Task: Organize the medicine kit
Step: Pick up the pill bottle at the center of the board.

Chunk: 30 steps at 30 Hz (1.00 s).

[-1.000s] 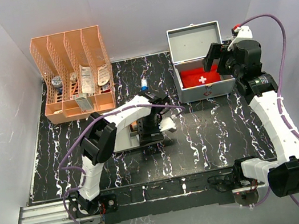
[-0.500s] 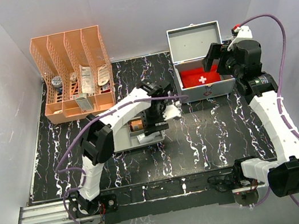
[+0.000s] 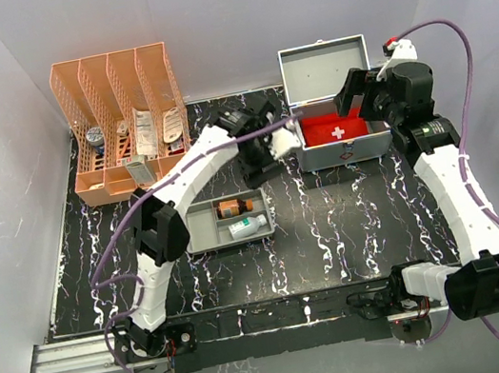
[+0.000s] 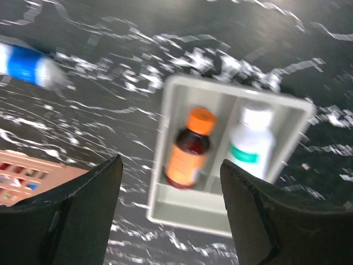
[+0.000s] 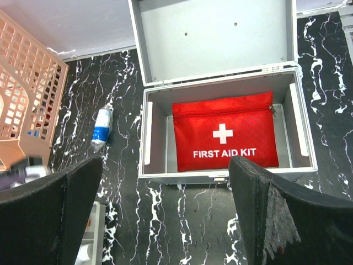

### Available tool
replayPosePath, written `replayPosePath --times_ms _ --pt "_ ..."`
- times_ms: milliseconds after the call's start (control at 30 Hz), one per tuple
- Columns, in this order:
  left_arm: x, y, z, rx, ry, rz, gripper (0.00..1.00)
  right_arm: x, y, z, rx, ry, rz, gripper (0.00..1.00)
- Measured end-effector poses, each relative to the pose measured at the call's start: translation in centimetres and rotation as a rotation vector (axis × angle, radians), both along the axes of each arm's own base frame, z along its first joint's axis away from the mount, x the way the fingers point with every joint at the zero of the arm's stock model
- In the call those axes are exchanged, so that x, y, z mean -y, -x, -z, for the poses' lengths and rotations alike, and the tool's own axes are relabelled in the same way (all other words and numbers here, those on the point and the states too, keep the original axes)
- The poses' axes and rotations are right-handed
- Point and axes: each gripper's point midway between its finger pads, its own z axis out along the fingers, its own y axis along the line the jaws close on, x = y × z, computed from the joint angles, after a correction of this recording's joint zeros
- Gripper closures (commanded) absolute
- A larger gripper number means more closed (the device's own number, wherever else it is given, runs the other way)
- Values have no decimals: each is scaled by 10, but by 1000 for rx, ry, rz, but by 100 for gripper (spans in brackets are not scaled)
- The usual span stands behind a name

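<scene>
A grey tray [image 3: 200, 226] holds an amber bottle with an orange cap [image 3: 237, 208] and a white bottle [image 3: 249, 228]. The left wrist view looks down on the tray [image 4: 204, 201], the amber bottle [image 4: 190, 149] and the white bottle [image 4: 251, 143]. My left gripper [image 3: 279, 145] is open and empty, raised behind the tray, just left of the open metal case [image 3: 325, 67]. A red first aid pouch [image 5: 223, 132] lies in the case [image 5: 215, 38]. My right gripper [image 3: 364, 94] is open and empty above the case. A blue and white tube [image 5: 102, 128] lies left of the case.
An orange file rack [image 3: 127, 121] with several packets stands at the back left and shows in the right wrist view [image 5: 27, 88]. The tube also shows in the left wrist view [image 4: 27, 66]. White walls enclose the table on three sides.
My left gripper has lifted off the tray and swung back and right toward the case, uncovering the tray and both bottles. The right arm has barely moved.
</scene>
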Motion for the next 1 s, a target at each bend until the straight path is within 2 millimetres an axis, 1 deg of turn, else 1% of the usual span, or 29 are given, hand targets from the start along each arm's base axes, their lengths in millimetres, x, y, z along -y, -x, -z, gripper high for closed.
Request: replayPosePath --times_ms 33,67,167,267,333,367,467,567,633,700,800,1000 --pt "2 -13 -1 12 32 -12 29 0 -2 0 -2 0 -2 2" --pt "1 -31 -2 29 68 -26 27 -1 -4 -1 -3 1 -4 2" --pt "-15 -79 5 62 110 -62 26 -2 -7 -6 5 0 -11 2" --pt "-34 -120 22 84 108 -124 25 -2 -7 -15 23 -3 -15 2" --pt "-39 -142 37 98 115 -179 24 -2 -7 -18 31 -4 -15 2" --pt "-40 -149 45 102 119 -209 24 -2 -7 -19 32 -4 -15 2" --pt "-37 -158 64 103 147 -297 23 -3 -6 -20 34 -9 -17 2" --pt "-31 -160 81 102 197 -398 23 -4 -4 -23 41 -17 -17 2" --pt "-25 -163 89 102 238 -468 23 -4 -2 -26 48 -25 -16 2" --pt "-19 -169 93 109 282 -527 23 -5 -1 -27 52 -30 -15 2" --pt "-10 -179 94 130 351 -607 24 -5 0 -27 51 -32 -15 2" --pt "0 -203 83 202 461 -726 24 -5 0 -26 43 -36 -16 2"
